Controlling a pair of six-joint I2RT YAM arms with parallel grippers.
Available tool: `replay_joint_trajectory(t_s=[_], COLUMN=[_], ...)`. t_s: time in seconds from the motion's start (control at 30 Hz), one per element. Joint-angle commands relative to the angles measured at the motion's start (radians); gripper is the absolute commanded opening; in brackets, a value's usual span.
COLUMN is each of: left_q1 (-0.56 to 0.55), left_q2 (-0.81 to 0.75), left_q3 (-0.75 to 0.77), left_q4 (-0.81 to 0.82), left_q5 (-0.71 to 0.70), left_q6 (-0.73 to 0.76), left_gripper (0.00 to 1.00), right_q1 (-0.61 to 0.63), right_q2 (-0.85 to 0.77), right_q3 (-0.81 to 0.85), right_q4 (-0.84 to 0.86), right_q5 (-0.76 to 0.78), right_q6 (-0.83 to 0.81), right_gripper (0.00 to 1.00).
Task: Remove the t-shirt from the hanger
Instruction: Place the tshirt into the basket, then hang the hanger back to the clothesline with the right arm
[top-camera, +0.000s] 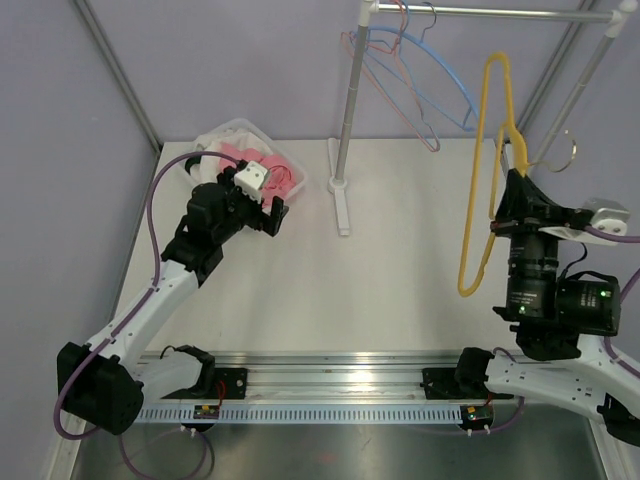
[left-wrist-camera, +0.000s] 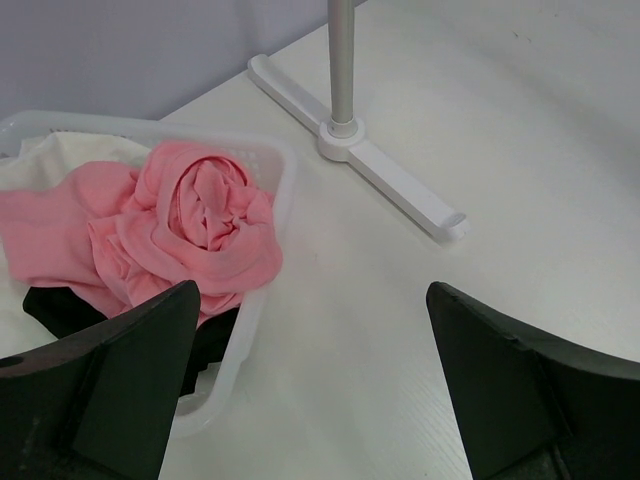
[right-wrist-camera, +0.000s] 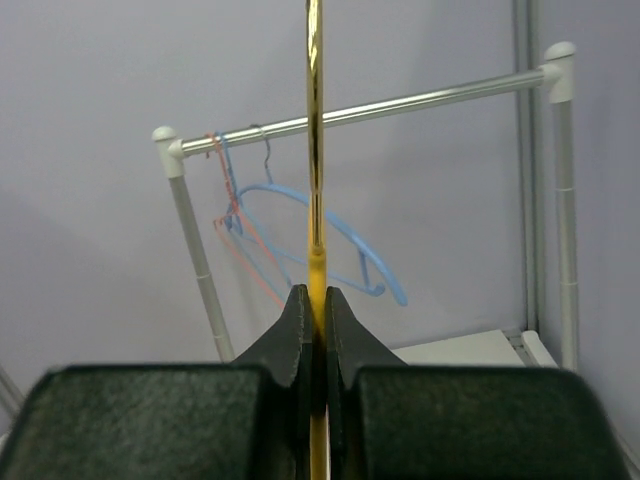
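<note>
Top external view: I note the pink t-shirt (top-camera: 268, 168) lies bunched in the white basket (top-camera: 232, 127) at the far left of the table (top-camera: 400, 290), clear of the yellow hanger (top-camera: 468, 235). The left gripper (top-camera: 272, 213) hovers just beside the basket, jaws spread wide and holding nothing. The right gripper (top-camera: 516, 172) is pinched on the bare yellow hanger, raised at the right. Between the arms stands the rack pole (top-camera: 348, 110) on its foot. A blue hanger (right-wrist-camera: 345, 232) and a red hanger (right-wrist-camera: 250, 262) hang from the rail (top-camera: 500, 13). Cream cloth (left-wrist-camera: 50, 160) and black cloth (left-wrist-camera: 55, 310) share the basket.
</note>
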Motion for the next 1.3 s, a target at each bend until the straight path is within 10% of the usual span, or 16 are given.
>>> replay_joint_trajectory(t_s=[0.0, 0.3, 0.5, 0.8, 1.27], left_q1=[-0.008, -0.011, -0.012, -0.015, -0.017], left_q2=[-0.002, 0.018, 0.052, 0.059, 0.065], left_q3=[-0.004, 0.000, 0.017, 0.022, 0.019], left_q4=[0.080, 0.071, 0.059, 0.053, 0.053], left_q5=[0.010, 0.009, 0.010, 0.009, 0.018], left_q6=[0.014, 0.022, 0.022, 0.024, 0.030], left_gripper=[0.99, 0.99, 0.99, 0.99, 0.99], right_q1=[0.004, 0.004, 0.004, -0.115, -0.881], right_q2=[-0.003, 0.106, 0.065, 0.212, 0.538], right_q3=[0.073, 0.147, 0.184, 0.201, 0.611], right_q4=[0.109, 0.333, 0.102, 0.253, -0.825], right_q5=[0.076, 0.183, 0.157, 0.119, -0.391], right_q6=[-0.138, -0.514, -0.369, -0.496, 0.459], right_gripper=[0.00, 0.00, 0.00, 0.00, 0.00])
